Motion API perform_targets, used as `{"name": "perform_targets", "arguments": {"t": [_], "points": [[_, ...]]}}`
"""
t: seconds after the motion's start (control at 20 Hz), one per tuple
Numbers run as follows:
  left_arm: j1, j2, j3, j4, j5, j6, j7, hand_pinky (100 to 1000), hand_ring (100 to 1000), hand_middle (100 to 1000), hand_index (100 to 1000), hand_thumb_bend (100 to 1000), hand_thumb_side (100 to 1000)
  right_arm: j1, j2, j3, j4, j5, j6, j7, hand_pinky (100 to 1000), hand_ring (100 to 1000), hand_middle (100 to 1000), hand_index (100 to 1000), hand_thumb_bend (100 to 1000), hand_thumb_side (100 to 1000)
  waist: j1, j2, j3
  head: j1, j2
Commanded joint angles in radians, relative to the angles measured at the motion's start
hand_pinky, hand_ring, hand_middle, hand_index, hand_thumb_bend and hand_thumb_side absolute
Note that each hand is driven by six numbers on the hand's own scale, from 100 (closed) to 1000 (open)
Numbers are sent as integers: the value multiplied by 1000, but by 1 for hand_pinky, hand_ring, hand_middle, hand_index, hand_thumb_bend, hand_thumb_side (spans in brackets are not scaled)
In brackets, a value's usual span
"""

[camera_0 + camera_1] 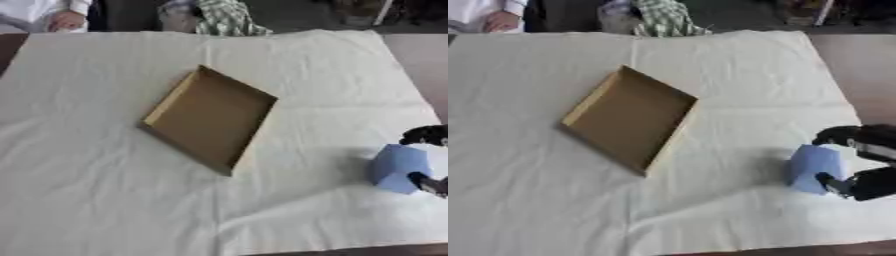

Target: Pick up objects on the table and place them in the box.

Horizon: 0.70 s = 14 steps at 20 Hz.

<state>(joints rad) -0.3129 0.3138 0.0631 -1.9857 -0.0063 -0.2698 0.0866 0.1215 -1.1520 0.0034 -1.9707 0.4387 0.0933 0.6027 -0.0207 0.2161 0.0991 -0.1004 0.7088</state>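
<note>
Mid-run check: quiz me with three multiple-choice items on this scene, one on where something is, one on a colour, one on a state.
1. Where is the right hand?
A. over the box
B. at the right edge of the cloth, around the block
C. at the far left corner

2. What colour is the block?
A. red
B. green
C. light blue

3. What is in the cardboard box?
A. nothing that shows
B. the block
C. a folded towel

Answers:
1. B: the black fingers show above and below the block at the right side of the white cloth.
2. C: its faces are pale blue against the cloth.
3. A: only the bare brown bottom of the box shows, and the block is well to its right.
</note>
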Motion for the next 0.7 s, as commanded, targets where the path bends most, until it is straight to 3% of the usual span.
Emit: {"name": "perform_targets", "arguments": {"t": [0.05,0.7], "points": [[-11,7,-2,-14,-3,0,-4,631,892,621,650,362,545,-12,-45,-1,12,-4,-6,12,1000,1000,1000,1000,176,733,-1,-11,1,-4,-11],[-9,6,-2,-14,-3,1,-5,630,895,622,649,360,552,-30,-40,-8,64,50,9,-1,1000,1000,1000,1000,219,763,1,-5,-2,-5,-13]]}}
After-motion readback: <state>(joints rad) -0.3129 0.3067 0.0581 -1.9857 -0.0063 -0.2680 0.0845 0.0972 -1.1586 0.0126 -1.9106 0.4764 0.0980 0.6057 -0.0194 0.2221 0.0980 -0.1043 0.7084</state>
